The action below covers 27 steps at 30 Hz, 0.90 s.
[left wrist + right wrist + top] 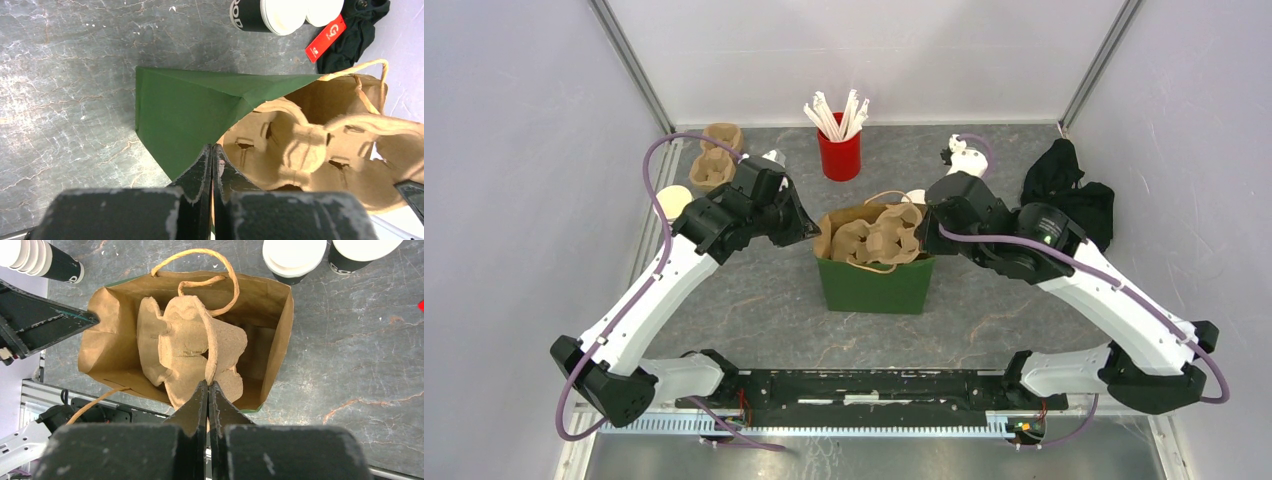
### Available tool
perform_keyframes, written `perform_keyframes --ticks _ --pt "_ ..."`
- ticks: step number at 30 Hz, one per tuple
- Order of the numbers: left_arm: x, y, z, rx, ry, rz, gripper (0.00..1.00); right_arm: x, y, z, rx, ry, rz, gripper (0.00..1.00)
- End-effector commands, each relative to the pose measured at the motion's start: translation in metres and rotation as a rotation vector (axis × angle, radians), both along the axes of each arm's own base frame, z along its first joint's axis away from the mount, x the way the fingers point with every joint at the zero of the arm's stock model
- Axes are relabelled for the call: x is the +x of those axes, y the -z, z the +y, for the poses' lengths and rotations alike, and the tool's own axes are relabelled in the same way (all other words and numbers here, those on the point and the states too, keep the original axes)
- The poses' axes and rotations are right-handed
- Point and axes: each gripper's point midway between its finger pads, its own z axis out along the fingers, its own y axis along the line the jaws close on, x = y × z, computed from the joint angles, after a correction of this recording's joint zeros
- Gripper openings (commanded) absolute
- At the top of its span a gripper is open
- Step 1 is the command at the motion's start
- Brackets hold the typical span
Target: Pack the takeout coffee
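Two black cups with white lids stand on the table behind the bag, one (pixel 292 257) beside the other (pixel 361 252); both also show in the left wrist view (pixel 262 14) (pixel 322 10). The green paper bag (pixel 874 285) stands open at the centre with a brown pulp cup tray (pixel 879 235) tilted inside it. My left gripper (pixel 812 235) is shut on the bag's left rim (pixel 212 150). My right gripper (pixel 927 215) is shut on the tray's edge (pixel 207 386), over the bag's right side. The tray's cup holes are empty.
A red holder with white sticks (pixel 839 155) stands at the back. A stack of pulp trays (pixel 714 160) and a stack of white lids (pixel 672 200) lie at the back left. The stacked lids are on a black cup. Black cloth (pixel 1069 190) lies at the right.
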Motion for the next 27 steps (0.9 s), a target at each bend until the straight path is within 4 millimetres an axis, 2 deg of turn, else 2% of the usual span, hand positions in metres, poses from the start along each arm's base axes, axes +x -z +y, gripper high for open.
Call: perform_keyframes --ticks 1,10,22,27 --pt "0.0 -0.012 -0.005 -0.032 0.043 -0.051 0.02 0.013 0.007 0.003 0.007 0.067 -0.017 0.0" --pt "0.001 -0.014 -0.005 -0.027 0.067 -0.082 0.02 0.027 0.03 0.014 -0.084 0.042 0.003 0.0" --pt "0.002 -0.017 -0.004 -0.005 0.104 -0.127 0.02 0.046 0.063 0.016 -0.1 0.043 0.038 0.0" --pt "0.002 -0.016 -0.003 0.013 0.124 -0.138 0.02 0.048 0.082 0.019 -0.088 0.028 0.072 0.0"
